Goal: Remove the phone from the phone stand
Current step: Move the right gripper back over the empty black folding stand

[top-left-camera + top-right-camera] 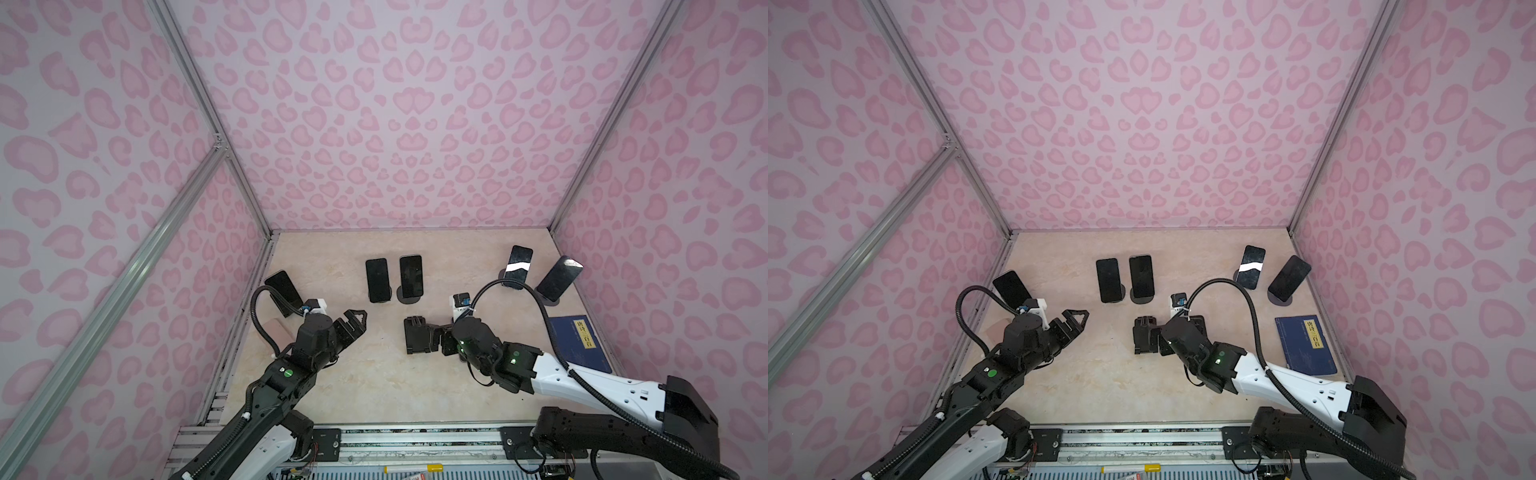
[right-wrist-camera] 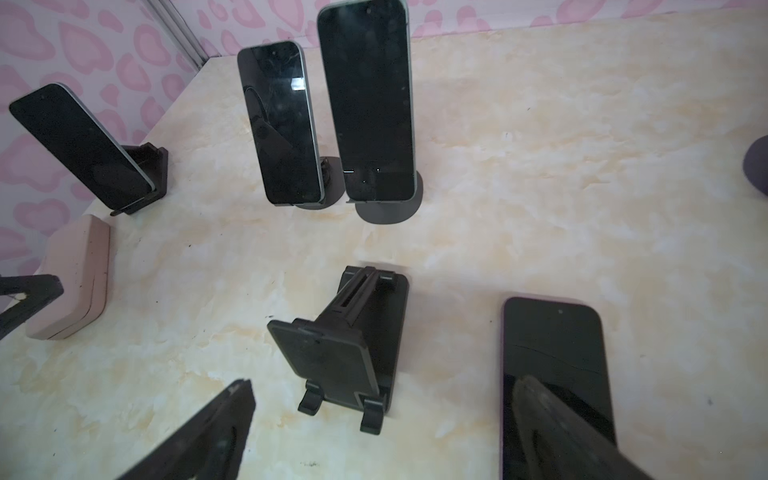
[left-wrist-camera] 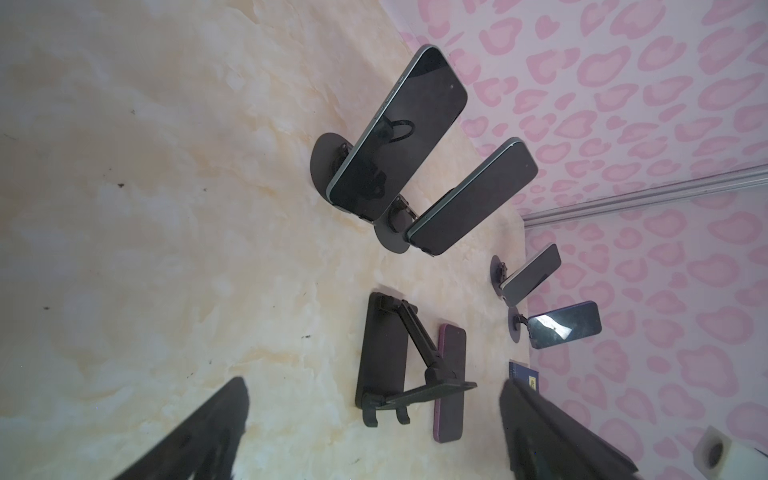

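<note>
A black folding phone stand (image 1: 417, 334) (image 2: 345, 349) stands empty in the middle of the table. Right beside it a purple phone (image 2: 557, 357) (image 3: 451, 382) lies flat, screen up. My right gripper (image 1: 439, 337) (image 2: 382, 432) hangs open just to the right of the stand. One of its fingers (image 2: 557, 432) is over the lying phone's near end, and nothing sits between the jaws. In both top views my right wrist hides that phone. My left gripper (image 1: 354, 322) (image 3: 374, 415) is open and empty, left of the stand and apart from it.
Several other dark phones rest on stands: one at the left wall (image 1: 284, 291), two at centre back (image 1: 377, 280) (image 1: 410, 276), two at back right (image 1: 517, 266) (image 1: 559, 278). A blue book (image 1: 579, 345) lies at the right. A pink block (image 2: 77, 278) sits at the left.
</note>
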You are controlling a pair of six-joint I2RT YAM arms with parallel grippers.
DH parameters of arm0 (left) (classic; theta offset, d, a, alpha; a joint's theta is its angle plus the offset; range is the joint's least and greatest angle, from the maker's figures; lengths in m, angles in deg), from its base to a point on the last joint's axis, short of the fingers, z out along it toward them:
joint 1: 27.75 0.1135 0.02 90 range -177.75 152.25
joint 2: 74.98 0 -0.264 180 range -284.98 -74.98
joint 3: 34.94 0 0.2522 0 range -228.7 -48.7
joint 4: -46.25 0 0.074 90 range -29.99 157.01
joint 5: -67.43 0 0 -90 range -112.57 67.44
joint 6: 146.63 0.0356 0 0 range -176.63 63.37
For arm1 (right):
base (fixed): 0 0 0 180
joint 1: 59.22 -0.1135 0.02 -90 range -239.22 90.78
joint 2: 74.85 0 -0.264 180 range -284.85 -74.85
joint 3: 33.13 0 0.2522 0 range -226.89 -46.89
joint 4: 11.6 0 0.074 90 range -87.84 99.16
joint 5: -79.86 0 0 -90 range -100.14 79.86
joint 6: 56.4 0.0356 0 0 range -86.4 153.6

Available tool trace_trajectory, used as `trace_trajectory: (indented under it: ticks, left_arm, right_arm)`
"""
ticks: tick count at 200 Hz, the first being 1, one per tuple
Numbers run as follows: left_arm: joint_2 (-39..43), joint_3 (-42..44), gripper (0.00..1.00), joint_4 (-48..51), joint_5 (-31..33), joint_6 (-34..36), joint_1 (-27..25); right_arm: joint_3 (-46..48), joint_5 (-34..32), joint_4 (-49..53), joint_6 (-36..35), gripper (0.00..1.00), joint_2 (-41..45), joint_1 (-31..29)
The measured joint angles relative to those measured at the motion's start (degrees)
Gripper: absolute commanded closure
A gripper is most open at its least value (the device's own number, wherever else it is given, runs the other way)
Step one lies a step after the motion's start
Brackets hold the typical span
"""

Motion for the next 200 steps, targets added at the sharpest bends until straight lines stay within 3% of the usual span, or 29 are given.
trace_trajectory:
  ticks: [33, 91, 113, 169, 200]
  left_arm:
    - [3.78, 3.34, 0.02, -0.98, -2.38, -0.66, 0.0]
    - [7.45, 7.3, 0.03, -2.49, -3.52, -0.85, 0.0]
    - [9.16, 8.87, 0.02, -2.69, -3.56, -0.81, 0.0]
    - [13.57, 9.73, 0.02, -3.45, -0.96, 0.07, 0.0]
    - [13.2, 9.86, 0.02, -3.91, -0.26, 0.48, 0.0]
  right_arm:
    - [-2.45, -1.73, -1.66, 3.61, 0.01, -5.95, -4.57]
    - [-10.23, -1.81, -1.07, 7.5, 0.0, -18.32, -5.42]
    - [-15.28, -5.11, 3.69, 9.64, 0.01, -23.02, -5.53]
    - [-17.86, -9.66, 10.08, 13.46, 0.05, -25.68, -7.06]
    - [-17.86, -9.7, 10.78, 13.46, 0.02, -25.05, -8.09]
